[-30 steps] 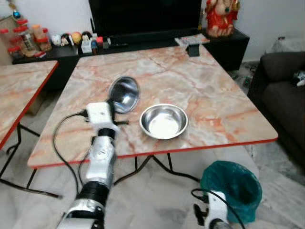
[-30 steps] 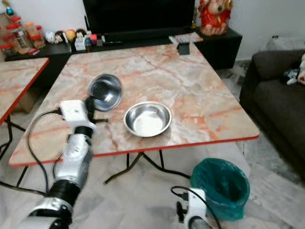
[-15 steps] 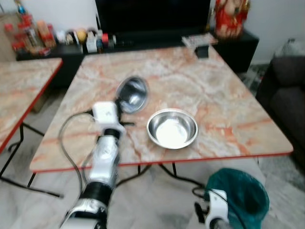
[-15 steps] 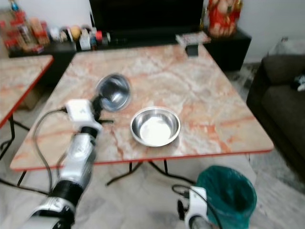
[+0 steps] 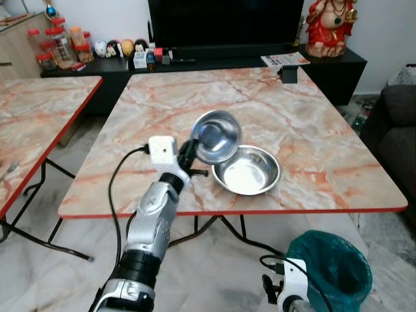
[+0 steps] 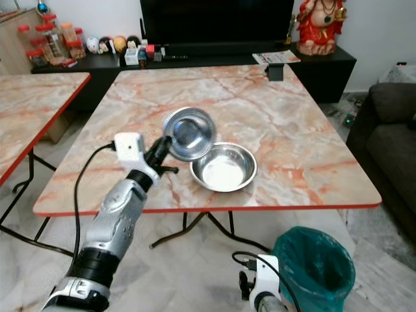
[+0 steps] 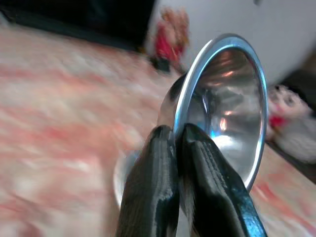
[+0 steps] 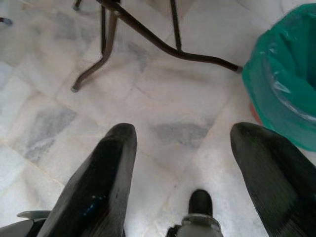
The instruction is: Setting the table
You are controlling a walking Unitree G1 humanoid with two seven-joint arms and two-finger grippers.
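1. Left claw [image 7: 173,143] is clamped on the rim of a small steel bowl [image 5: 216,135], one black finger [image 7: 150,187] on each side of the rim.
2. It holds this bowl tilted on edge above the tabletop [image 5: 325,156], its hollow facing the robot, at the left rim of a larger steel bowl [image 5: 247,172]; whether the two touch cannot be told.
3. That larger bowl sits upright on the marble-patterned tabletop, near its front edge.
4. Right claw [image 8: 185,148] hangs low with its fingers [image 8: 106,163] spread wide apart over the tiled floor [image 8: 163,94].
5. Just beside it stands a bin lined with a green bag [image 5: 331,263], by the table legs [image 8: 148,39].
6. At the far edge of the tabletop stands a small black box [image 5: 289,75].
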